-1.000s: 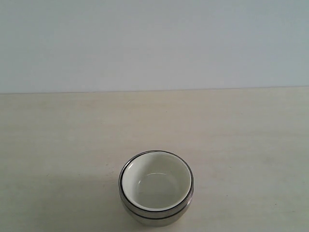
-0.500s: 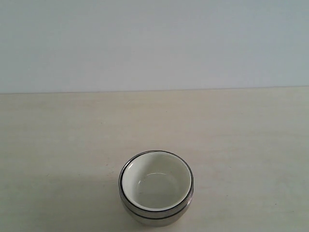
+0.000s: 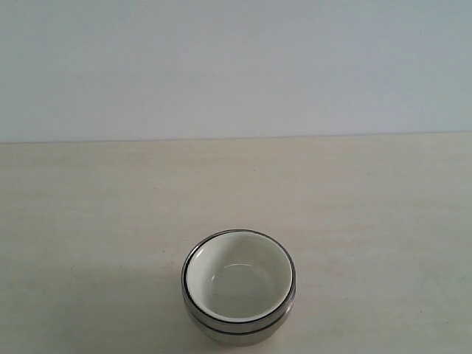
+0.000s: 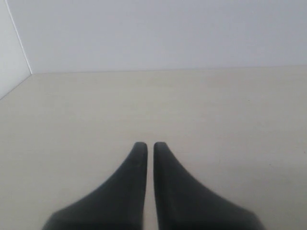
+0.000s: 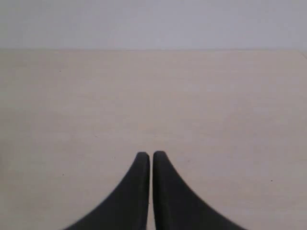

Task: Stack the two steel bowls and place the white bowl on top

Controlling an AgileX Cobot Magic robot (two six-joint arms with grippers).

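Note:
In the exterior view the white bowl sits nested inside the steel bowls, a single stack near the front edge of the pale wooden table. Two steel rims show, one inside the other, and the lower steel walls end just above the frame's bottom edge. Neither arm appears in that view. My left gripper is shut with nothing between its dark fingers, above bare table. My right gripper is likewise shut and empty over bare tabletop. No bowl appears in either wrist view.
A plain pale wall rises behind the table's far edge. A corner where two walls meet shows in the left wrist view.

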